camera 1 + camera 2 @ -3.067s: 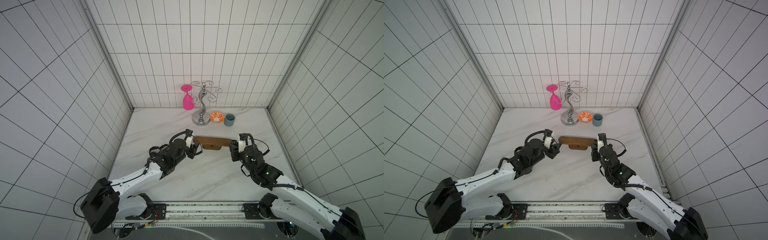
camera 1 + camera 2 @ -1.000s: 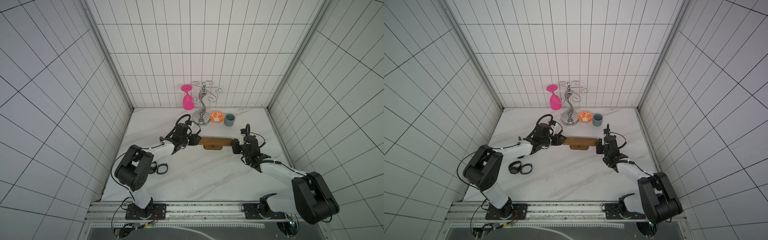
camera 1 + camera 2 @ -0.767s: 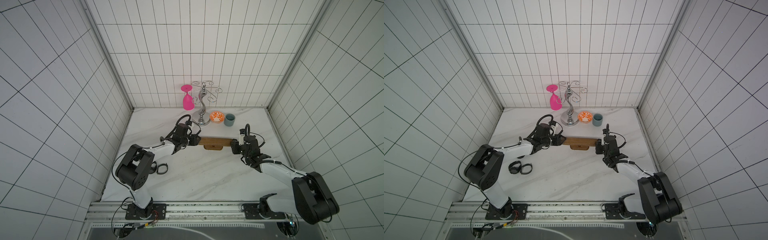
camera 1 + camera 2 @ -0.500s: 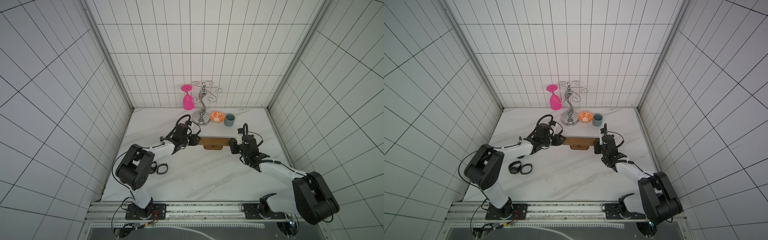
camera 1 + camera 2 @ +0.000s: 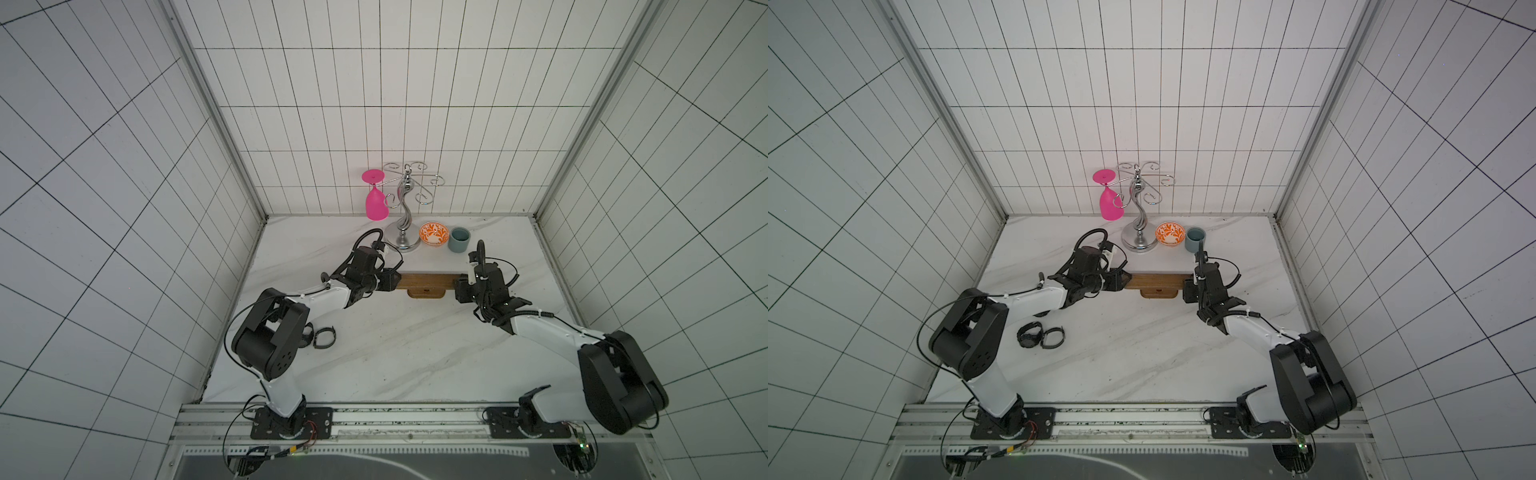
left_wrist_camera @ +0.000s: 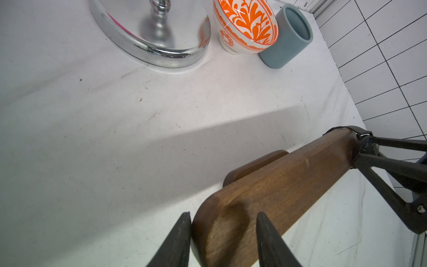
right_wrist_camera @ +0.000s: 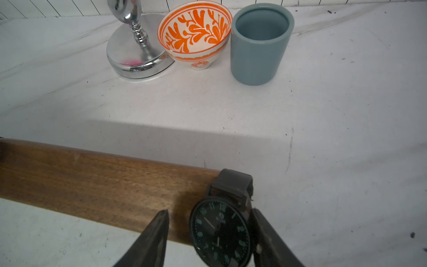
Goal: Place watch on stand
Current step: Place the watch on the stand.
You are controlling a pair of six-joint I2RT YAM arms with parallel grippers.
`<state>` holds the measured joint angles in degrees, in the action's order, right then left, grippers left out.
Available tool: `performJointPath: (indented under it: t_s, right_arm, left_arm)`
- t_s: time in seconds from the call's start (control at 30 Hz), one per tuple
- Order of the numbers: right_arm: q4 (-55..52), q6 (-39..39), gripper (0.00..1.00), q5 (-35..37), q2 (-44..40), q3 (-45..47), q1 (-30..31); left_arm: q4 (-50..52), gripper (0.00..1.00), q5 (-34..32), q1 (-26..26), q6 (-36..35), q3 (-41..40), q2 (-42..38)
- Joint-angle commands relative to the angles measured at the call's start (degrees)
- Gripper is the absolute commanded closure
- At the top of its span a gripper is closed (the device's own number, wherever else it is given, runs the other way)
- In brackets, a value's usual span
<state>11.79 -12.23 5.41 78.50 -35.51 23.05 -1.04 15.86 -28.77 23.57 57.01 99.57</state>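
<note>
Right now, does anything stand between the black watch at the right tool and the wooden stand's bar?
Nothing visible does: the black watch, at the right tool, meets the bar end of the wooden stand, strap over the wood.

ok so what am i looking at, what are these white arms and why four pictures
Two white robot arms stand at the front of a marble table. Two pictures look down from overhead, almost the same view; two come from a camera on each wrist. On the table: a wooden stand, a chrome rack with a pink glass hung on it, an orange bowl, a grey-blue cup and a second watch. The left gripper straddles one end of the stand; at the other end a black watch sits between the fingers of the right gripper.
</note>
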Motion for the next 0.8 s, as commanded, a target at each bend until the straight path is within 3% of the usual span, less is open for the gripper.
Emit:
performJointPath:
  t_s: [0.0,0.4,0.77]
  right_arm:
    - [-0.43,0.01,0.63,-1.32,0.71,-6.63,1.03]
    - [-1.85,0.45,0.44,-1.98,0.70,-8.09,0.69]
    - [-3.79,-0.05,0.41,-1.17,0.95,-9.10,-0.85]
  left_arm:
    - [-0.78,0.55,1.34,-0.86,-0.68,1.78,0.63]
    - [-0.50,0.55,0.89,-0.98,-0.87,1.61,0.63]
    - [-0.45,0.55,0.87,-0.93,-0.99,1.63,0.64]
